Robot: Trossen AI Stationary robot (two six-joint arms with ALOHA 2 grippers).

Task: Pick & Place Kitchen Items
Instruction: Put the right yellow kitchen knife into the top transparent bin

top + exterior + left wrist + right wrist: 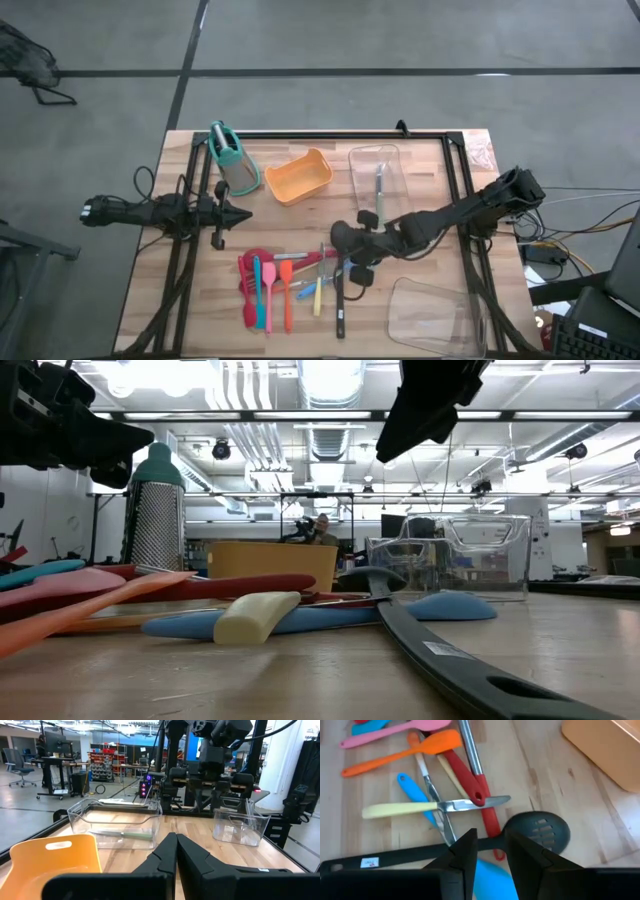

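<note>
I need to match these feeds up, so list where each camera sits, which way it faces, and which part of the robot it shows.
High view: above the table, facing straight down; both arms, the orange tub and the utensil pile.
Low view: at tabletop height, facing level across into the room; arm parts hang from above.
Left wrist view: on the left arm, facing forward past the shut left hand toward a clear tray.
Right wrist view: on the right arm, facing down past the right hand at the black ladle.
Shared: high and low views both show the ladle.
</note>
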